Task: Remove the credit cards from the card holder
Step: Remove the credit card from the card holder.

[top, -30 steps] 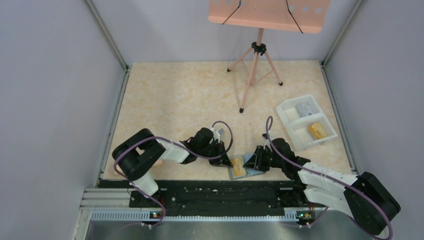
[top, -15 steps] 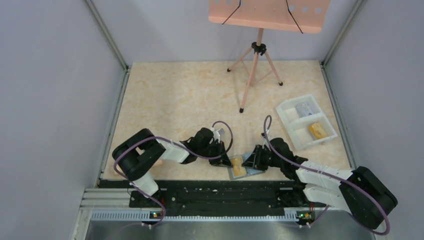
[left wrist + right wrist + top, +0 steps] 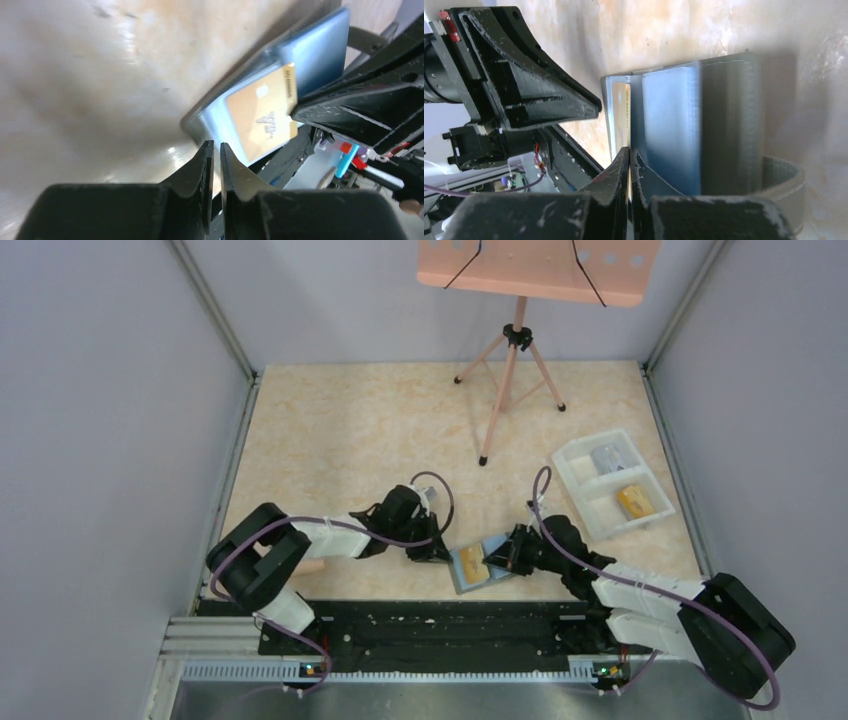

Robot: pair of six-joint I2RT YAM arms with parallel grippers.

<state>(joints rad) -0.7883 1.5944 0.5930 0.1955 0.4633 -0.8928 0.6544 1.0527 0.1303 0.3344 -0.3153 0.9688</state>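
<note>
Left wrist view: the left fingers (image 3: 197, 175) stand pressed almost together with only a thin slit between them and nothing in it. Their tips are just beside the left edge of the card holder (image 3: 320, 50); whether they touch it cannot be told.

Right wrist view: the right fingers (image 3: 614, 185) are closed on the edge of a yellow-orange credit card (image 3: 262, 117). A thin yellow sliver of it runs down between the two tips. The card lies against the pale blue-grey pockets, partly out of its pocket.

Top view: the card holder lies open on the table (image 3: 350, 440) close to the near edge, between the two sets of fingers.

Well apart, to the right and farther back, sits a white compartmented tray (image 3: 575, 462). It holds a grey-lilac card (image 3: 610, 457) in a far compartment and a yellow card (image 3: 632, 500) in a nearer one.

A pink music stand (image 3: 510, 360) stands on its tripod at the far side of the table.
</note>
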